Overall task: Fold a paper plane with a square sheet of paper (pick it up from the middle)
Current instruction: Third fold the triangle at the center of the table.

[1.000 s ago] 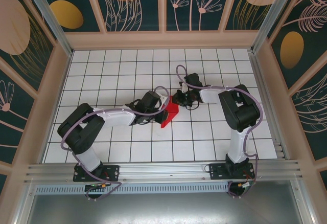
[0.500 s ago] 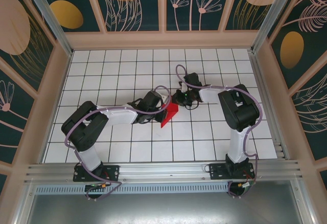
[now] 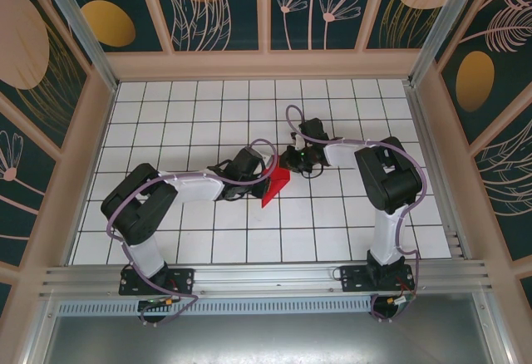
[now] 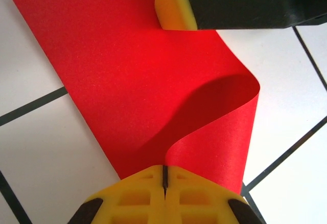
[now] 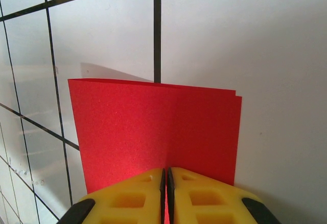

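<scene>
The square sheet of paper (image 3: 275,188) is bright red and folded double, held just above the white grid table (image 3: 332,231) near its middle. My left gripper (image 3: 264,179) is shut on the sheet's near-left edge. In the left wrist view the sheet (image 4: 127,70) curls up in a loop to my left gripper (image 4: 164,170). My right gripper (image 3: 291,167) is shut on the far end. In the right wrist view the two layers of the sheet (image 5: 153,127) stand upright from my right gripper (image 5: 166,175). The right gripper's yellow finger (image 4: 174,4) touches the sheet. The paper plane is out of view.
Wooden walls (image 3: 266,63) with dark floral panels enclose the table at the back and both sides. An aluminium rail (image 3: 266,277) runs along the near edge by the arm bases. White tiles lie bare all around the grippers.
My left arm's elbow has shifted slightly right. The red sheet looks much the same from above. Both grippers have stayed shut on it.
</scene>
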